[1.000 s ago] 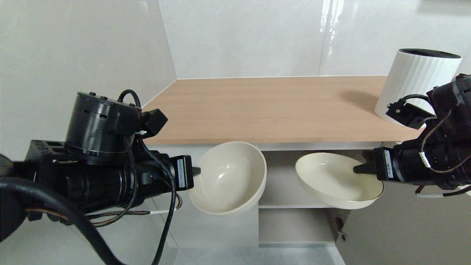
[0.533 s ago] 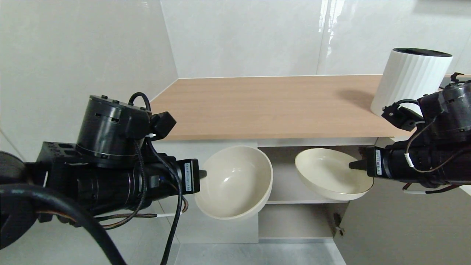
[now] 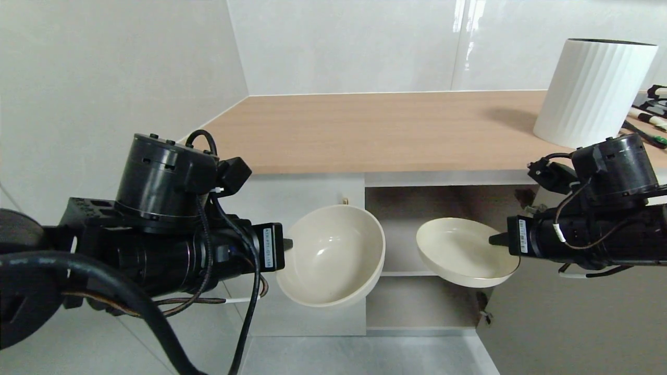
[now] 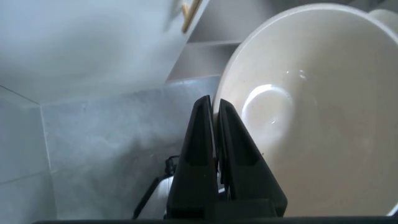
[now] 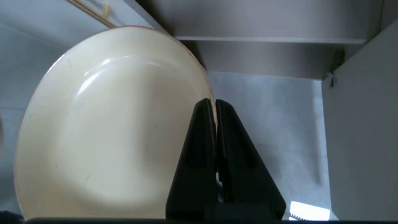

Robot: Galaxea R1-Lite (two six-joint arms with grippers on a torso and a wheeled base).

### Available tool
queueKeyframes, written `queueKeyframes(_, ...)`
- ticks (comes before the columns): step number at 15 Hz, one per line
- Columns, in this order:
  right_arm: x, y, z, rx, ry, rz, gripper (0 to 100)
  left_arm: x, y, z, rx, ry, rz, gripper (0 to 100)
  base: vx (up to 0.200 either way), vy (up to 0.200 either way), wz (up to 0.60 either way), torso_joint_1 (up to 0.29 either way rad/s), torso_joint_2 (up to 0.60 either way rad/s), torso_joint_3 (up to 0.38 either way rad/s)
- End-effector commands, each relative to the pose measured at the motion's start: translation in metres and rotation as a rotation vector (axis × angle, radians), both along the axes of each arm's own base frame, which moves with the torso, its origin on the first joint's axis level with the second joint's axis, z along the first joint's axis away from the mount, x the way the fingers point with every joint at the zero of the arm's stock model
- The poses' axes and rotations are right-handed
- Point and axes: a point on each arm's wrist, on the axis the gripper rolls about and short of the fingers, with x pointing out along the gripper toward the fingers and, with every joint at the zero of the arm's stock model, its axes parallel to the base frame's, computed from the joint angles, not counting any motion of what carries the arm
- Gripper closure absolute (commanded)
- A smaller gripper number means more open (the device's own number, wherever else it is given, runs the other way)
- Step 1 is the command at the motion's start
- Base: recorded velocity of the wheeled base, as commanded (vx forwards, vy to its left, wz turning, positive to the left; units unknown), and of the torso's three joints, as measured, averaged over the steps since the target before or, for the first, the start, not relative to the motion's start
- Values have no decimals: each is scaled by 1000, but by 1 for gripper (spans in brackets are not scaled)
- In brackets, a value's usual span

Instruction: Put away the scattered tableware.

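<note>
My left gripper [image 3: 288, 244] is shut on the rim of a deep cream bowl [image 3: 333, 255], held tilted in the air in front of the closed left cabinet door [image 3: 307, 190]. The left wrist view has the fingers [image 4: 205, 124] clamped on that bowl [image 4: 311, 112]. My right gripper [image 3: 494, 240] is shut on the rim of a shallower cream bowl [image 3: 461, 250], which hangs before the open cabinet compartment [image 3: 443, 200]. The right wrist view shows that bowl [image 5: 112, 124] pinched at its edge by the gripper [image 5: 214, 109].
A wooden countertop [image 3: 385, 130] runs above the cabinet, with a white ribbed container [image 3: 594, 99] at its right end and utensils [image 3: 651, 112] beyond. Inside the open cabinet is a shelf [image 3: 401, 273]. The right door [image 3: 568, 312] stands open. Grey floor [image 3: 365, 354] lies below.
The head camera has shifted, so the counter sits higher in view. My right arm has come lower against the cabinet, and the right bowl now hangs at the open compartment's height.
</note>
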Motion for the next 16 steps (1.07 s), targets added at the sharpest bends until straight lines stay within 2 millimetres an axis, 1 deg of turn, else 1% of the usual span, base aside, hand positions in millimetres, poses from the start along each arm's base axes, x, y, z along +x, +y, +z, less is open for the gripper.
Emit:
queueKeyframes(1,4,2,-5,-7,12,-2,100,1,-1,-2,5,7,1,100,0,0,0,-129,447,315)
queueKeyframes(6,10,4,-12,-18,26,-9,100,2,-1,-2,2,2,1,100,0,0,0,-89,407,305)
queueKeyframes(9,13,4,-16,-24,40,-12,100,2,-2,-2,1,4,1,100,0,0,0,-27,95,64)
queueKeyframes(11,19,6,-22,-26,44,-14,100,2,-2,-2,3,3,1,100,0,0,0,0,0,0)
queueKeyframes(12,24,8,-27,-26,44,-14,100,2,-2,-2,3,3,1,100,0,0,0,0,0,0)
queueKeyframes(13,33,12,-36,-34,53,-14,100,2,-1,-2,1,3,1,100,0,0,0,0,0,0)
queueKeyframes(14,43,16,-48,-57,63,-18,100,2,-1,-2,1,3,1,100,0,0,0,0,0,0)
queueKeyframes(15,60,22,-63,-90,61,-32,100,2,-1,-2,0,1,1,100,0,0,0,0,0,0)
queueKeyframes(16,68,25,-68,-94,57,-43,100,1,-1,-1,-1,0,1,100,0,0,0,0,0,0)
